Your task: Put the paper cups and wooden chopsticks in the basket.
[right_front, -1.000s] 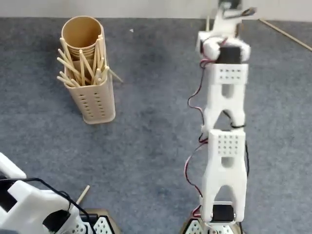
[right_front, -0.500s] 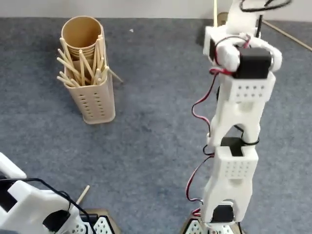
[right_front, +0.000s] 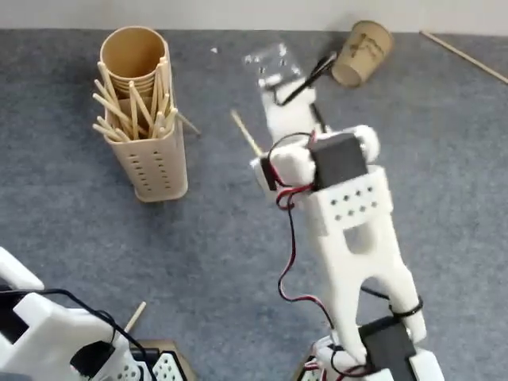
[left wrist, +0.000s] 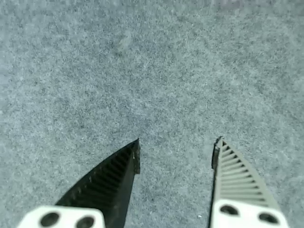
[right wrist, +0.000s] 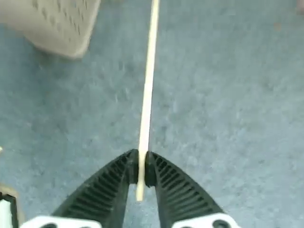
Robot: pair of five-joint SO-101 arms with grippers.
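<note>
While the right gripper (right wrist: pixel 141 159) pinches a pale wooden chopstick (right wrist: pixel 148 85) close to one end, the rest of the stick juts out ahead of the tips. Its free end points toward the beige perforated plastic basket (right_front: pixel 155 171) but is well short of it. The step in hand looks like putting the stick down outside the basket.

Held so near its end, the stick can likely swivel in the grip, so a slow swing is best. To put it in the basket later, I would raise it until the free end clears the basket's rim. Then I would tilt it steeply down and aim for a gap beside the stacked brown paper cups (right_front: pixel 133 51) in the basket. Letting go is safest once the tip sits below the rim.

The bundle of wooden chopsticks (right_front: pixel 131 107) in the basket fans outward mostly on the side away from the right arm. A low approach could catch these or nudge the tall, narrow basket over.

The left gripper (left wrist: pixel 175 149) is spread wide with nothing between its fingers, above bare grey bench (left wrist: pixel 156 61). I cannot tell where it lies relative to the basket.

A loose brown paper cup (right_front: pixel 361 53) lies on its side well apart from the basket, past the right arm. A thin stray wooden chopstick (right_front: pixel 464 54) lies farther off again.
</note>
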